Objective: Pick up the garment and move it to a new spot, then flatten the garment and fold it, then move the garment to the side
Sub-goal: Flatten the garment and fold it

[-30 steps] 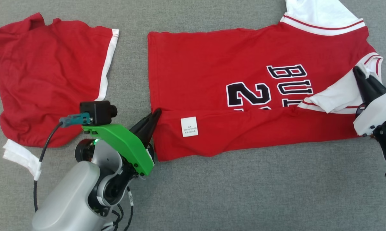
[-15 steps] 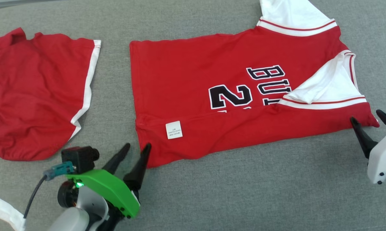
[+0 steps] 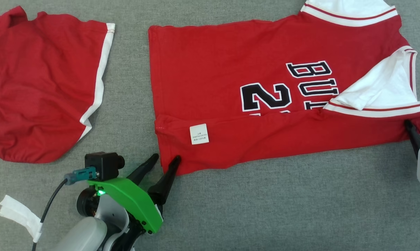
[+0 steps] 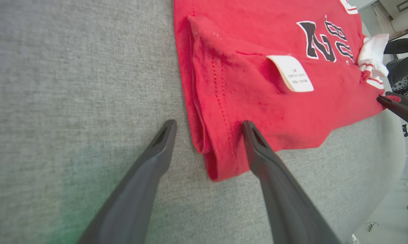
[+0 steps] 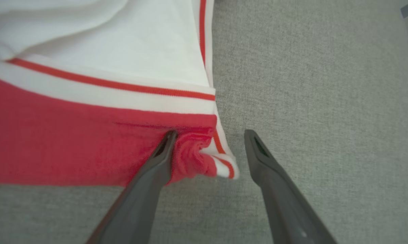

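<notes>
Garment [image 3: 265, 104] is what catches the eye: a red one with black lettering, spread flat on the grey cloth surface [image 3: 265, 216], stretching from one gripper across to the other. Its near long edge is folded over onto itself (the white label [image 3: 199, 134] sewn inside shows on that flap).

The left gripper [image 3: 167, 157] sits at the garment's near corner on its own end, fingers spread wide and holding nothing. From its wrist, the folded corner pokes in between the two fingers. One fingertip lies over the red cloth, and the other is on bare grey just beside the edge.

At the far end, the right gripper [image 5: 210, 132] is also spread wide and empty. A bunched red corner with white-and-red trim lies between its fingers. One fingertip is at the crease of the red cloth, the other over bare surface. Just ahead of it, the white sleeve [image 5: 105, 44] lies folded onto the garment's front.

Out beyond the left gripper, well apart from the garment, lies a second red piece [image 3: 39, 87] with white trim. A white scrap [image 3: 18, 214] sits near that arm.
</notes>
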{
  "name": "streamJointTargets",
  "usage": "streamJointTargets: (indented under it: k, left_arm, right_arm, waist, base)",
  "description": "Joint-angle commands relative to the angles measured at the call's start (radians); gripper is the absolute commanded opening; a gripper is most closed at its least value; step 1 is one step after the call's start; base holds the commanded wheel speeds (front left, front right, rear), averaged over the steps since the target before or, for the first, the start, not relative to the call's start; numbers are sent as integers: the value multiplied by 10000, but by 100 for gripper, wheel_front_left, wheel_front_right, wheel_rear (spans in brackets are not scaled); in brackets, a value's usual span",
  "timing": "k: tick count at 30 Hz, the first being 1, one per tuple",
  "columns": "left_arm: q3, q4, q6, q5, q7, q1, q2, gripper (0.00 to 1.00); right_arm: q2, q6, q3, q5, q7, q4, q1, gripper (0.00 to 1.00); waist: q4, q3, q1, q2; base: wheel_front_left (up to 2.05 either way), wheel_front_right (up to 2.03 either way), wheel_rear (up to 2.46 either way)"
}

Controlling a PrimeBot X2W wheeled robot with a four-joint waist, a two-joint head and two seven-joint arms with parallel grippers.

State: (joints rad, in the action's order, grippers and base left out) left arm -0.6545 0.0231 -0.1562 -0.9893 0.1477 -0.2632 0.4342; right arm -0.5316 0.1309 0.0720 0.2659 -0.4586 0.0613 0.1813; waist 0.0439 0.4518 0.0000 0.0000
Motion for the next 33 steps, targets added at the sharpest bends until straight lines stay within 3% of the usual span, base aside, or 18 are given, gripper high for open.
streamJointTargets:
  k: [1, 4, 5, 6, 7, 8, 14, 20, 25, 26, 27, 28, 29, 33]
  left_arm:
    - [-128, -322, 70, -84, 210, -67, -47, 100]
    - [-291, -559, 314, -278, 424, -104, -137, 0]
    - [-374, -625, 450, -386, 549, -91, -165, 0]
    - [-441, -671, 547, -446, 635, -81, -176, 0]
    - [-468, -715, 629, -462, 682, -81, -168, 0]
    - [-473, -770, 689, -457, 712, -79, -128, 0]
    - [-194, -498, 814, -726, 848, 352, 619, 0]
    - [-71, 688, 676, -1099, 1185, 1239, 1536, 0]
    - [-71, 1232, 493, -1465, 1184, 1907, 1606, 0]
    - [-63, 1210, 444, -1450, 1069, 1954, 1484, 5]
    - [-75, 1176, 396, -1401, 981, 1985, 1390, 38]
    - [-137, 1131, 382, -1317, 890, 2006, 1293, 100]
    - [-185, 1104, 343, -1256, 860, 2010, 1221, 100]
    - [-330, 1128, 102, -513, 618, 1709, 1362, 100]
  right_arm:
    - [-17, -3, -99, 18, -146, 199, 83, 100]
    - [35, 0, -395, 213, -360, 453, 188, 100]
    - [49, 5, -569, 317, -443, 543, 220, 100]
    - [55, 18, -684, 409, -528, 629, 251, 93]
    - [54, 28, -812, 560, -576, 699, 261, 24]
    - [65, 31, -892, 744, -626, 760, 241, 0]
    - [-486, -3, -844, 1743, -1056, 434, -270, 0]
    - [-1146, -12, -293, 2632, -2059, -558, -1512, 0]
    - [-887, -11, 210, 2958, -2840, -1282, -2676, 0]
    - [-713, -11, 327, 2871, -2834, -1331, -2834, 0]
    - [-551, -11, 384, 2813, -2827, -1363, -2955, 28]
    - [-413, -9, 401, 2739, -2815, -1412, -3092, 80]
    - [-291, -9, 488, 2680, -2792, -1430, -3171, 100]
    - [271, -3, 1340, 2259, -2346, -1942, -3375, 100]
  waist:
    - [40, 77, 0, 0]
    - [0, 109, 0, 0]
    - [-21, 107, 0, 0]
    - [-33, 91, 0, 0]
    - [-42, 44, 0, 0]
    - [-48, -29, 0, 0]
    - [-153, -723, 0, 0]
    - [-245, -1450, 0, 0]
    - [-293, -1532, 0, 0]
    - [-299, -1526, 0, 0]
    - [-308, -1512, 0, 0]
    - [-315, -1500, 0, 0]
    - [-317, -1487, 0, 0]
    - [-271, -1448, 0, 0]
  base:
    - [0, 0, 0]
    - [0, 0, 0]
    - [0, 0, 0]
    - [0, 0, 0]
    - [0, 0, 0]
    - [0, 0, 0]
    - [0, 0, 0]
    - [0, 0, 0]
    - [0, 0, 0]
    - [0, 0, 0]
    - [0, 0, 0]
    - [0, 0, 0]
    - [0, 0, 0]
    - [0, 0, 0]
